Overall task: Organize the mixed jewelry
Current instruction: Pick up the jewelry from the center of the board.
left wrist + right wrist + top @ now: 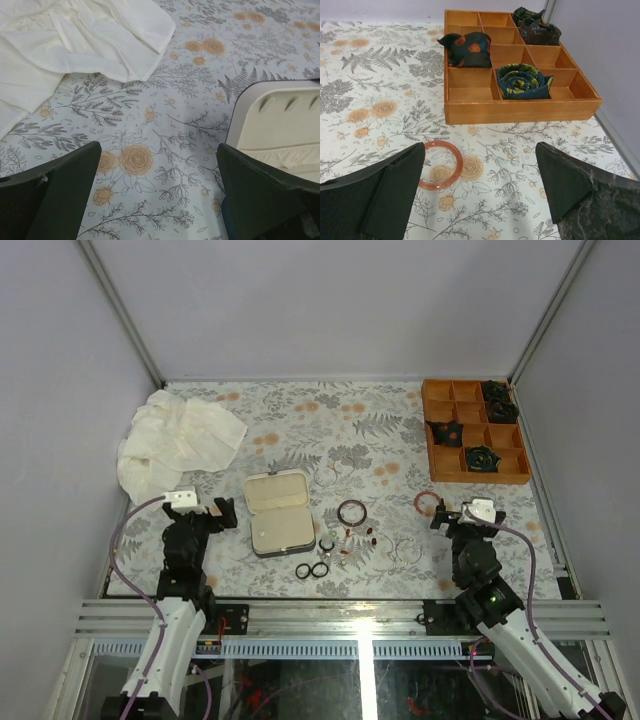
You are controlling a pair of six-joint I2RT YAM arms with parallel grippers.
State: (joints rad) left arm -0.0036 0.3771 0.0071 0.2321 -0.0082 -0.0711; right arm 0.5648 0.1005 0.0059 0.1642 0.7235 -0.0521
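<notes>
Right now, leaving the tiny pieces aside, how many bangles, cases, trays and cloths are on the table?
Bangles: 2
Open jewelry case: 1
Orange divided tray: 1
White cloth: 1
Total: 5

Enclosed lab cell, aluminium frame (340, 615)

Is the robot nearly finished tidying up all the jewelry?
Not yet, it looks like it's only starting. Done: nothing; the open case looks empty. In hand: nothing; the left fingers and right fingers are open and hold nothing. Left: everything, like the dark bangle, red bangle and black rings, all loose on the table.
</notes>
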